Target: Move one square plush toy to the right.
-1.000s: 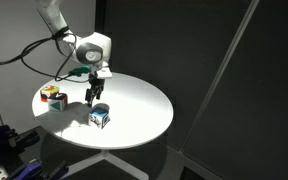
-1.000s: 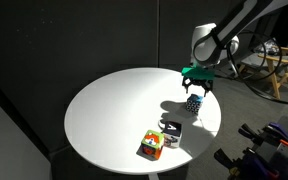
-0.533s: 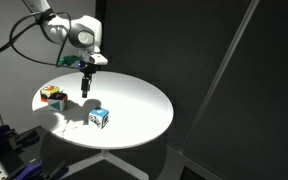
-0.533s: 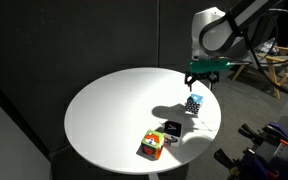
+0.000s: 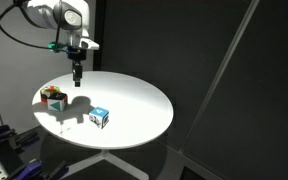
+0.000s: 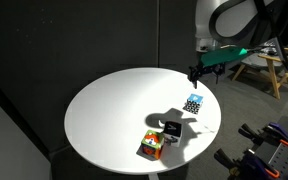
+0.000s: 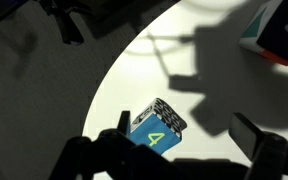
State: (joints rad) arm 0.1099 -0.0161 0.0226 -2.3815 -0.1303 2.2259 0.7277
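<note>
The square plush toy (image 5: 99, 117), a small blue, white and black patterned cube, lies on the round white table (image 5: 134, 95). It also shows in an exterior view (image 6: 193, 103). In the wrist view the toy (image 7: 154, 127) shows a blue face with a yellow "4". My gripper (image 5: 76, 78) hangs open and empty, well above the table and apart from the toy. It also shows in an exterior view (image 6: 196, 72). In the wrist view the gripper (image 7: 184, 140) has its dark fingers wide apart at the bottom edge.
A red, green and yellow cube (image 5: 51, 96) lies near the table edge, also seen in an exterior view (image 6: 152, 146). A dark cube (image 6: 170, 129) sits beside it. A partly cut-off object (image 7: 279, 35) shows in the wrist view. Dark curtains surround the table.
My gripper has risen from just above the blue patterned toy and moved away from it toward the table's edge. The toy stays on the table, unmoved.
</note>
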